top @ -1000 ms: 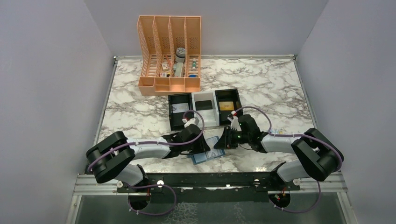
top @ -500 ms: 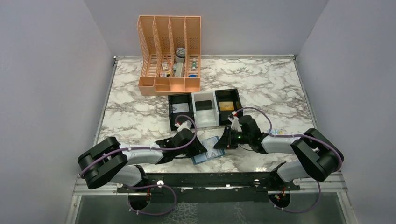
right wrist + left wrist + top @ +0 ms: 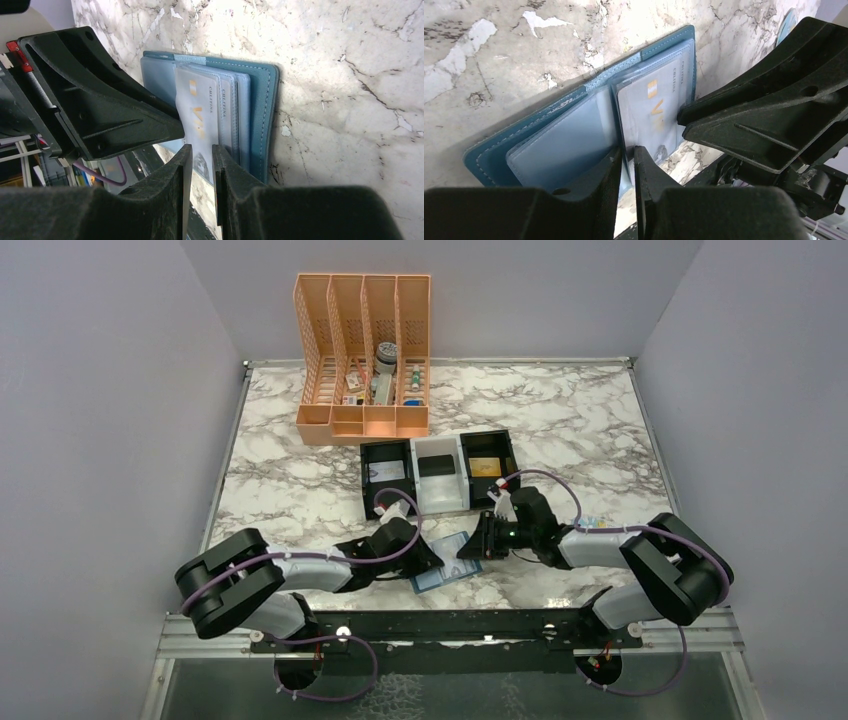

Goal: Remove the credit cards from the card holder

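The light-blue card holder [image 3: 440, 573] lies open on the marble between my two grippers. In the left wrist view its two panels [image 3: 489, 155] carry clear sleeves. A pale grey credit card [image 3: 649, 107] with orange marks sticks partly out of the right panel. My left gripper [image 3: 627, 157] is closing on the card's protruding edge by the fold. My right gripper [image 3: 199, 152] is at the sleeve end of the right panel, beside the holder's stitched edge [image 3: 262, 100]. From above, the left gripper [image 3: 428, 558] and right gripper [image 3: 468, 548] almost meet over the holder.
A black-and-white three-compartment tray [image 3: 462, 502] stands just behind the grippers, with a black card [image 3: 435, 465] and a yellow card [image 3: 485, 466] in it. An orange file rack [image 3: 365, 420] stands farther back. A pale packet [image 3: 590, 523] lies beside the right arm.
The left arm's elbow swung down and left, and its gripper shifted slightly left along the holder. The right gripper and the holder have stayed about where they were.
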